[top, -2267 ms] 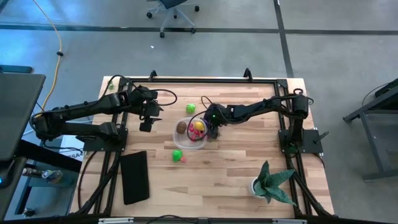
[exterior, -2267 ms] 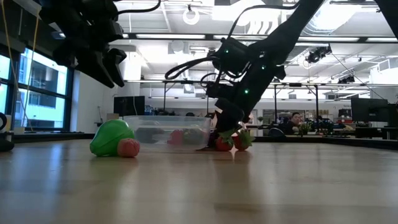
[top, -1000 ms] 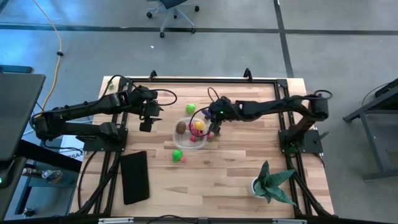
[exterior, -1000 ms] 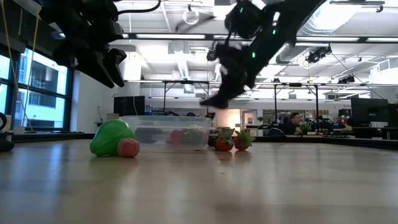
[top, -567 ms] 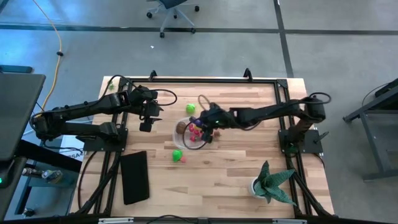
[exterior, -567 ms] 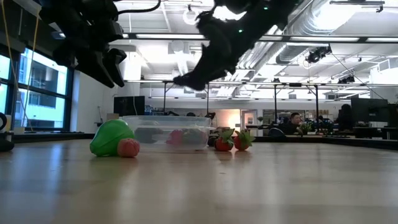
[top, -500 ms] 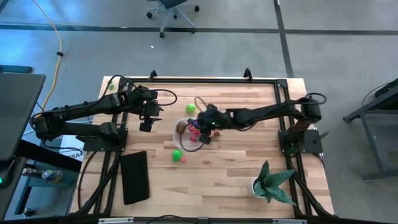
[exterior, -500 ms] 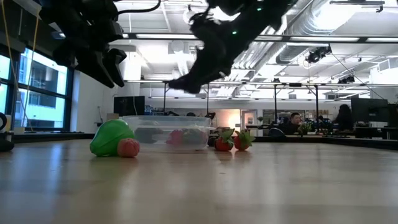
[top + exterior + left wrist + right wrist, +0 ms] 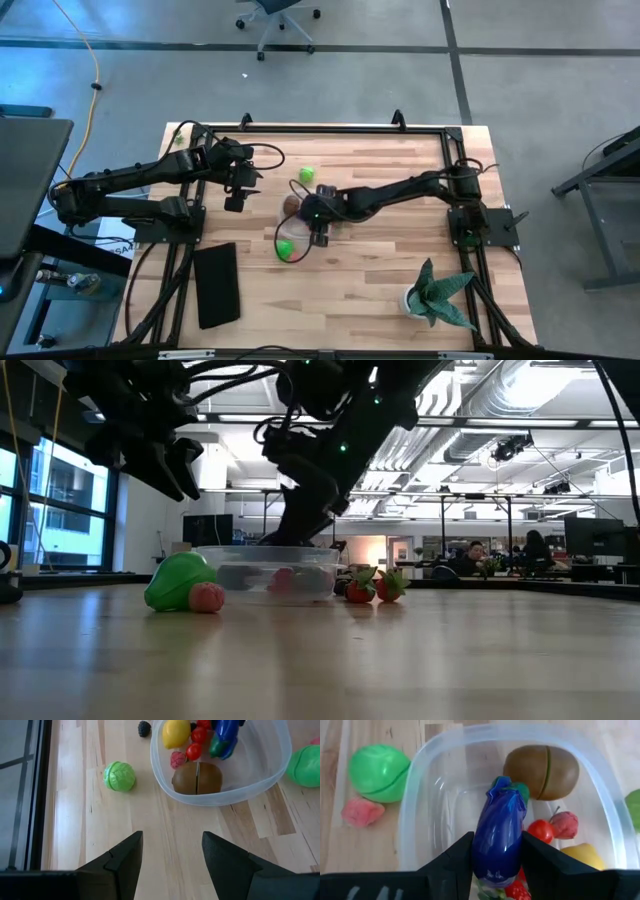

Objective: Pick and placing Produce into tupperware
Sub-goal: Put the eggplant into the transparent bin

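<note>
Right gripper (image 9: 496, 862) carrying eggplant (image 9: 500, 837), now over tupperware (image 9: 420, 800).

Change: a moment ago this arm was beside the tub's right edge near the two strawberries (image 9: 375, 586); it has since shifted slightly left in the high view and lifted over the tub. Judged: transport done, release pending. Fingers clamped on the purple eggplant, which hangs within the tub's walls, above bare floor at its middle. Tub holds: brown kiwi (image 9: 542, 771), yellow lemon (image 9: 176, 732), red tomato (image 9: 541, 830), pink berry (image 9: 564, 823). Outside: large green fruit (image 9: 378, 772) and pink piece (image 9: 362, 811) at the tub's lower left; cabbage (image 9: 120, 776) above. Left gripper (image 9: 170, 852) unchanged, fingers spread and empty, upper left of the tub.
</note>
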`<control>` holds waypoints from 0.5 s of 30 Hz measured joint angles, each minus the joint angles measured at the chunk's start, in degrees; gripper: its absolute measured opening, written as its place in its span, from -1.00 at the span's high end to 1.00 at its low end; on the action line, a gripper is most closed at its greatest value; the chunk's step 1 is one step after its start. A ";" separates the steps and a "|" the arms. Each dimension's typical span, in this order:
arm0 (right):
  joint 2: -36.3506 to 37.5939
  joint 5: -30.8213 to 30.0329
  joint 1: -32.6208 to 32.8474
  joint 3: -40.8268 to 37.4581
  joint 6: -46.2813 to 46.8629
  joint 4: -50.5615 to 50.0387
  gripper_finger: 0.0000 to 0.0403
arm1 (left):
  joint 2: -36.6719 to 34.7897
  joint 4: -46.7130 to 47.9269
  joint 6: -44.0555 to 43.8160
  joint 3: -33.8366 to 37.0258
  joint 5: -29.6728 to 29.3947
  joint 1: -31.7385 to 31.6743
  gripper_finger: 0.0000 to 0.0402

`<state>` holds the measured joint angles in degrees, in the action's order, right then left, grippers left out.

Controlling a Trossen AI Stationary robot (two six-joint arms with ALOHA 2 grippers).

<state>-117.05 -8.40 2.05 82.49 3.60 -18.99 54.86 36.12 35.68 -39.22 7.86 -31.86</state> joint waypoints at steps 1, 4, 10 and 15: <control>-0.14 0.01 0.03 0.01 0.00 -0.02 0.34 | -0.01 -0.02 0.00 0.00 -0.02 0.00 0.04; -0.42 0.00 -0.01 0.01 0.00 -0.57 0.34 | -0.01 -0.02 0.00 -0.01 0.00 0.00 0.04; -0.42 -0.20 -0.11 0.01 -0.02 -0.47 0.29 | 0.01 -0.02 0.00 0.00 0.00 0.00 0.04; -0.42 -0.43 -0.16 -0.01 -0.61 -0.47 0.13 | -0.01 0.00 0.00 0.00 0.00 0.00 0.04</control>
<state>-117.47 -8.82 1.89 82.48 2.99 -19.46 54.85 36.12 35.68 -39.22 7.86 -31.86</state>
